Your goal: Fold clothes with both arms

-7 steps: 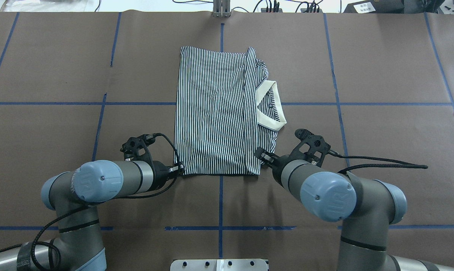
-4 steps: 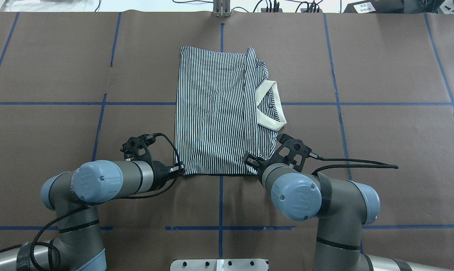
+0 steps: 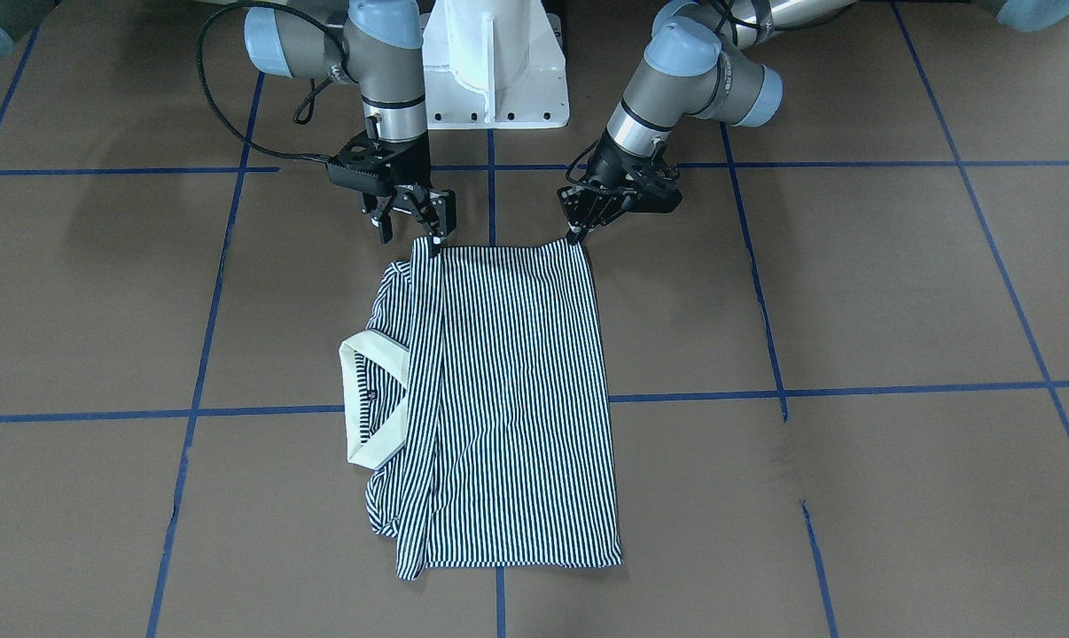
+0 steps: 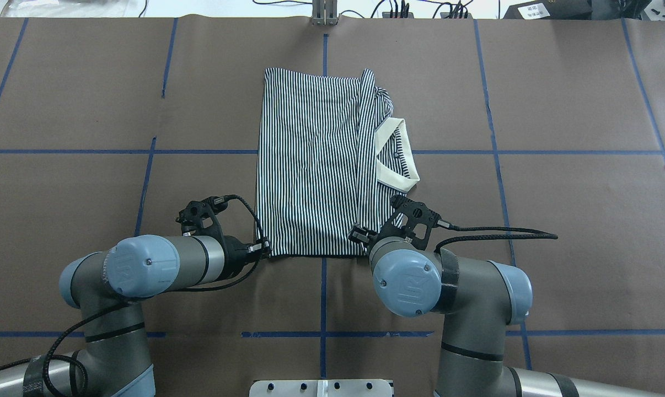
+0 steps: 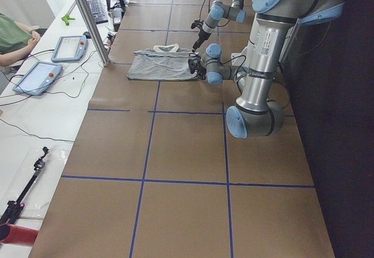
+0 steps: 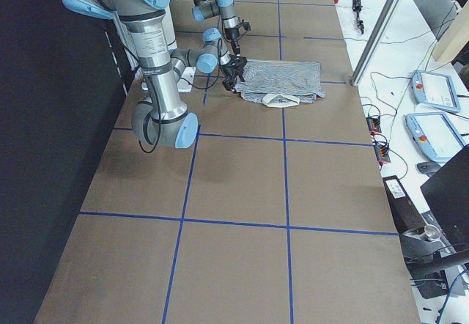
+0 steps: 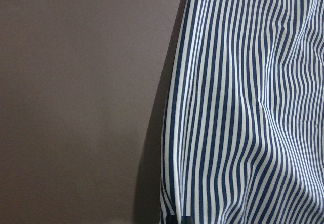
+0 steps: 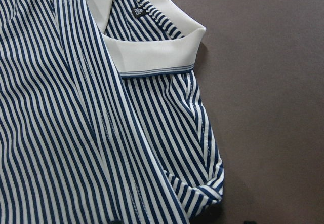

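Note:
The striped polo shirt (image 4: 316, 165) lies folded into a long rectangle, with its cream collar (image 4: 398, 160) sticking out on the right side. In the front-facing view the shirt (image 3: 508, 399) reaches toward both grippers. My left gripper (image 3: 575, 235) is pinched shut on the shirt's near left corner; in the overhead view that gripper (image 4: 266, 249) sits at the same corner. My right gripper (image 3: 410, 232) stands open over the near right corner, one fingertip (image 3: 437, 232) at the fabric edge. The right wrist view shows the collar (image 8: 152, 57) and striped folds (image 8: 76, 107).
Brown table cover with a grid of blue tape lines (image 4: 322, 334). The white pedestal base (image 3: 495, 62) stands between the arms. Beyond the table's far edge are a metal post (image 5: 87, 18), tablets (image 5: 38, 77) and a seated person (image 5: 11, 36).
My right arm has swung left and brought its gripper in to the shirt's near right corner. The left arm and the shirt have stayed still.

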